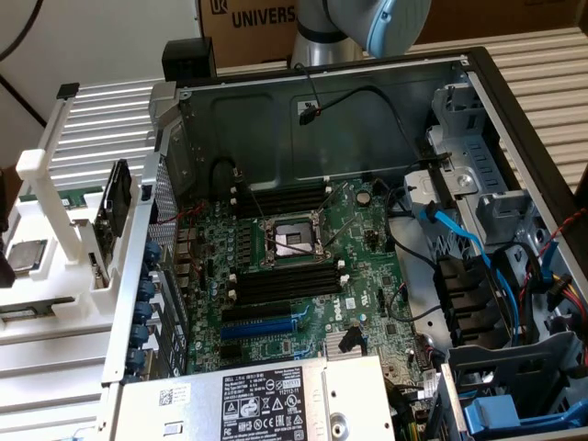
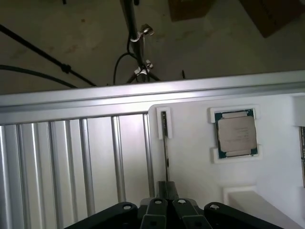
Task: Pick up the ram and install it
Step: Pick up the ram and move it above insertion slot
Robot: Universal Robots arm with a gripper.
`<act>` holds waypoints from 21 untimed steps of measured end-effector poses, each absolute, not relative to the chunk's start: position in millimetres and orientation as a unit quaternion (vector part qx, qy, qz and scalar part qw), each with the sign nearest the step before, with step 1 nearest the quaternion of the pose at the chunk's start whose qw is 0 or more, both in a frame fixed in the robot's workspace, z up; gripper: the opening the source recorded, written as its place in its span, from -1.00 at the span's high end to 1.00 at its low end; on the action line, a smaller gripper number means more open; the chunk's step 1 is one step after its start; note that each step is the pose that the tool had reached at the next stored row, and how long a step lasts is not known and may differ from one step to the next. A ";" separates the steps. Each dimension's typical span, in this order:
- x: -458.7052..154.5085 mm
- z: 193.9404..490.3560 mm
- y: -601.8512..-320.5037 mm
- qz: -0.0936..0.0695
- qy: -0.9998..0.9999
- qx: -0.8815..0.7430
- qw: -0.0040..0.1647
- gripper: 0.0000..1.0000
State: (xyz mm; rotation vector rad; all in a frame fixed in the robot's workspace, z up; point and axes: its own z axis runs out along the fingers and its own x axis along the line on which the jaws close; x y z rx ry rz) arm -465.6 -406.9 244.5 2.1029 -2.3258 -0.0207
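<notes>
The ram (image 2: pixel 165 143) stands on edge in a white holder (image 2: pixel 190 162) and shows as a thin dark line, one end in a white bracket. In the exterior view the ram (image 1: pixel 78 196) is a short green strip on the white fixture (image 1: pixel 55 303), at that view's left beside the open computer case. My gripper (image 2: pixel 167 184) hangs well above the ram, in line with it, with its black fingers (image 2: pixel 162 187) pressed together and nothing between them. The exterior view shows only part of the arm (image 1: pixel 367 23), not the gripper. Black memory slots (image 1: pixel 285 283) lie on the motherboard.
A processor chip (image 2: pixel 237 132) sits in a white pocket beside the ram. A ribbed aluminium plate (image 2: pixel 71 157) borders the holder on its other side. Inside the case are a processor socket (image 1: pixel 292 241), a blue slot (image 1: pixel 262 326), blue cables (image 1: pixel 459 234) and a power supply (image 1: pixel 266 400).
</notes>
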 end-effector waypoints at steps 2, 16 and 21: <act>-461.7 240.7 -406.9 -0.007 -0.742 0.671 0.003 0.80; -454.8 232.3 -406.9 -0.003 -0.741 0.671 -0.001 0.51; -454.8 226.5 -406.9 0.006 -0.741 0.672 -0.012 0.51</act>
